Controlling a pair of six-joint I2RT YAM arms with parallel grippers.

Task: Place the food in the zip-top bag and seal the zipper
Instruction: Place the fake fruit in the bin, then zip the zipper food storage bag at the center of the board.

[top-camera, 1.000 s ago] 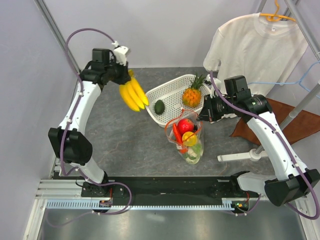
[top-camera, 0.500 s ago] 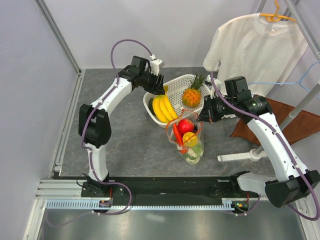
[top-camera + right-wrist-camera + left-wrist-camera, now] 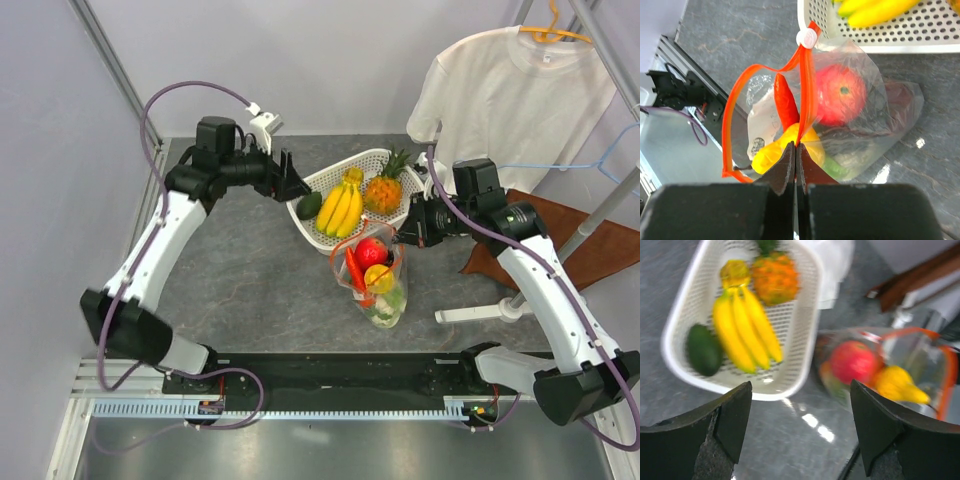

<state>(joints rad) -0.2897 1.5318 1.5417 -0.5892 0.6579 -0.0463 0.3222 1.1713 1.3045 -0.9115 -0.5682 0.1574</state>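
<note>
The zip-top bag (image 3: 890,107), holding food (image 3: 840,97), is resting on the desk (image 3: 740,35) beside the basket (image 3: 940,30); we are clenching the right hand (image 3: 796,150) on its zipper (image 3: 806,85). We are holding the left hand (image 3: 297,185) released.

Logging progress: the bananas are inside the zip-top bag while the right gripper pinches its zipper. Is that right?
Not quite. The bananas lie in the white basket, not the zip-top bag, as the top external view shows. The right gripper does pinch the zipper.

bananas (image 3: 342,208) in basket (image 3: 795,335), bag (image 3: 902,102) nearer (food (image 3: 840,95) inside)
</note>
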